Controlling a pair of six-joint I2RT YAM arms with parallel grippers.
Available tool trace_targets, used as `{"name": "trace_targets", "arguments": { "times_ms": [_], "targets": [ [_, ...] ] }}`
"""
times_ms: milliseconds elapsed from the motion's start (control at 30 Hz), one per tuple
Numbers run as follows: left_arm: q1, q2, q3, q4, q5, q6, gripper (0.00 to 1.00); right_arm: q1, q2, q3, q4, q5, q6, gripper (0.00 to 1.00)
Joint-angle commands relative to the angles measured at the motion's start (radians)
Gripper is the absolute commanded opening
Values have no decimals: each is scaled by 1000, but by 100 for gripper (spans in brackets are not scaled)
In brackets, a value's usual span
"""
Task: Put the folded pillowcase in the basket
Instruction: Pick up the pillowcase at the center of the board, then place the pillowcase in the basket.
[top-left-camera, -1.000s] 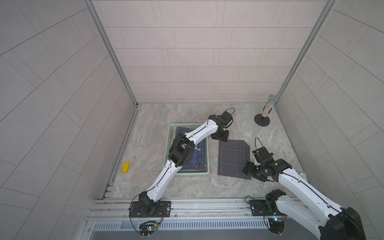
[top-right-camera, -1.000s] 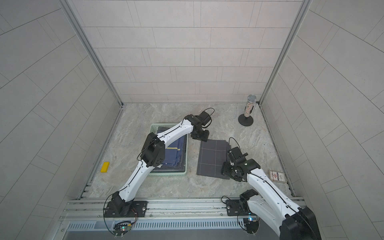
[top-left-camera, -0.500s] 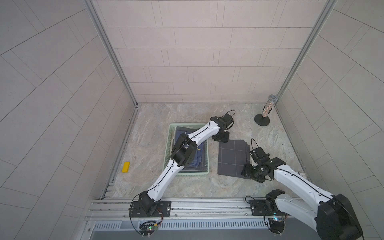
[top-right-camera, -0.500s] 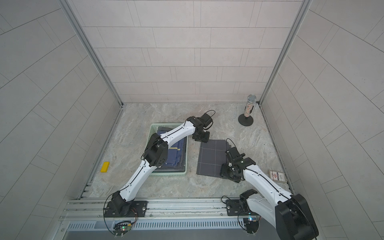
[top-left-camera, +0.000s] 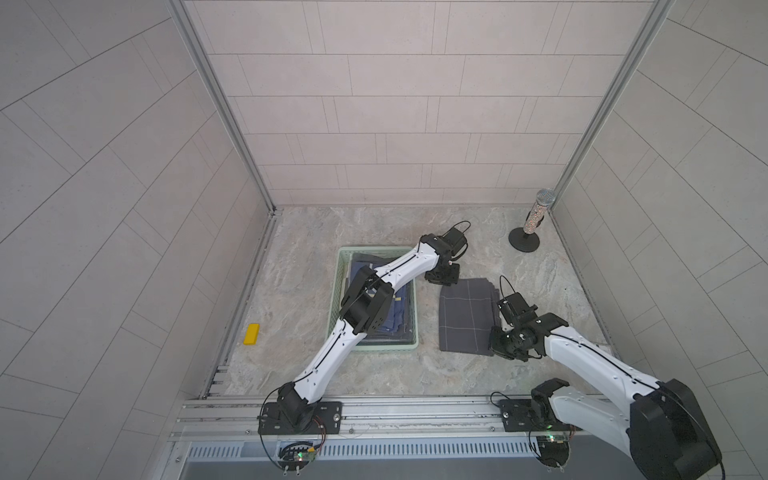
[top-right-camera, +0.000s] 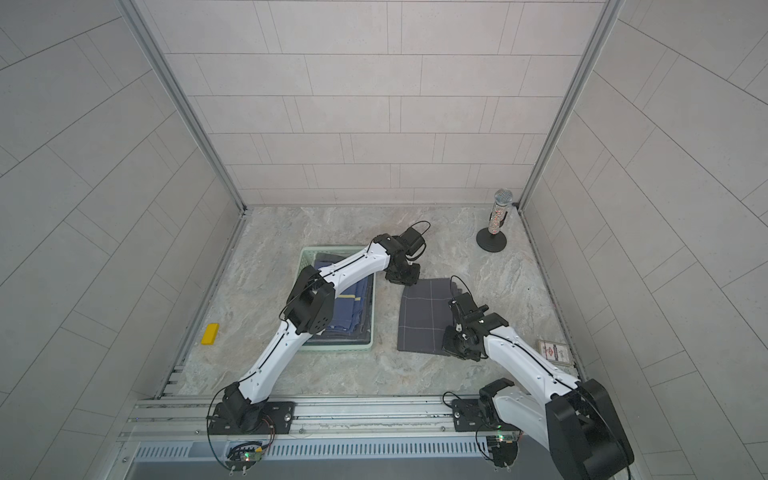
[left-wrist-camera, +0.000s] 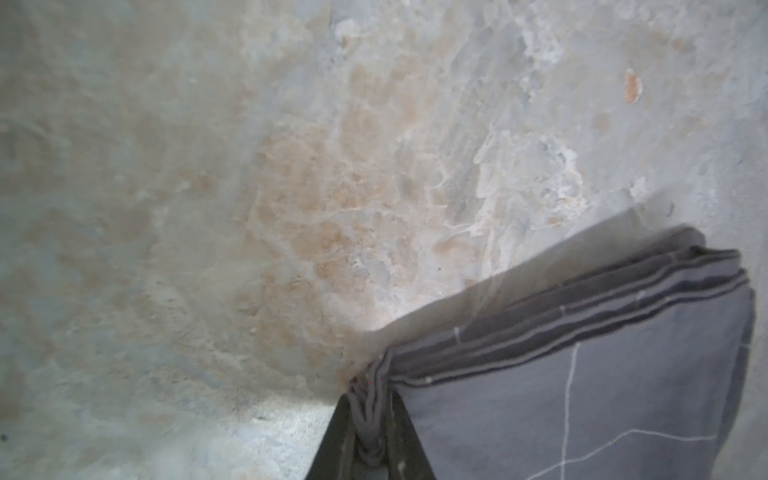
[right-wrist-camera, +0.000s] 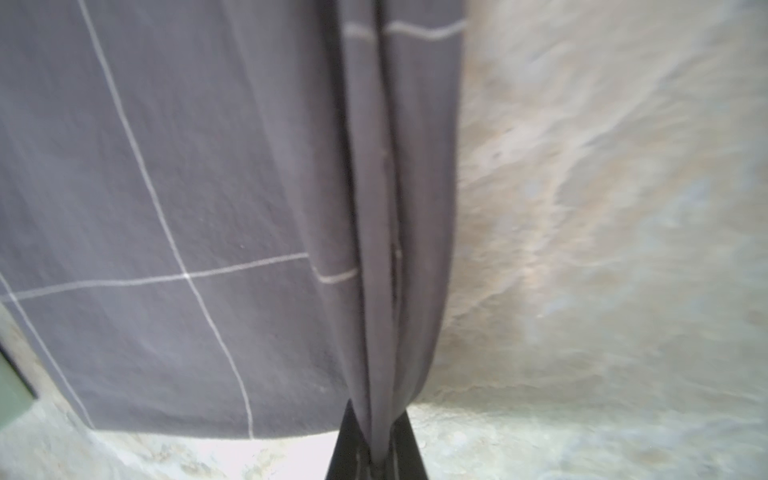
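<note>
Grey woven cloth, gathered into thin ropy pleats, sits pinched between the two dark fingers of the left gripper (left-wrist-camera: 369, 411). That claw is clamped on a corner of the folded pillowcase (left-wrist-camera: 582, 395). The right gripper (right-wrist-camera: 376, 419) is likewise closed tight on the fabric, with several stacked layers drawn down into its narrow wedge. In both top views the two pinches fall on opposite corners. The left one is on the far corner nearest the basket (top-left-camera: 337, 299), and the right one is on the near corner farthest from the basket. That diagonal hold looks chosen so the soft stack can be lifted taut and carried flat, rather than sagging or unfolding from a single pinch.

The pillowcase is not in the basket yet. It lies on the table (top-left-camera: 291, 270) just beside the basket, on the side facing the right gripper, close to the wall but apart from it. It is a soft, matt charcoal rectangle crossed by thin white grid lines, and its folded edges show as parallel bands. Limp as it is, it would likely droop in the middle once raised.

The basket is a shallow, rigid, mint-green plastic rectangle with perforated walls, and it already holds folded blue cloths (top-right-camera: 351, 309). The table beneath is marbled beige-grey, mottled and slightly rough. A small yellow block (top-left-camera: 251, 334) lies on the basket's opposite side, well apart.
</note>
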Motion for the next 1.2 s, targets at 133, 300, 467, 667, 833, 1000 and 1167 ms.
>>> {"name": "trace_targets", "arguments": {
  "times_ms": [133, 300, 467, 667, 833, 1000, 1167],
  "targets": [
    [-28, -133, -3, -62, 21, 20, 0, 78, -146, 79, -110, 118, 20, 0],
    [-33, -235, 6, -136, -7, 66, 0, 196, -222, 258, -226, 186, 73, 0],
    [-23, -383, -17, -205, -98, 132, 0, 378, -187, 425, -250, 262, 142, 0],
    [92, -570, -127, -234, -176, 170, 0, 581, -28, 568, -168, 326, 175, 0],
    [254, -743, -372, -101, -147, 181, 0, 641, 156, 655, -48, 296, 156, 0],
    [418, -830, -545, 18, -48, 182, 0, 658, 331, 738, 36, 244, 134, 0],
    [486, -818, -625, 72, -15, 219, 0, 677, 477, 774, 136, 196, 135, 0]
  ]
}}
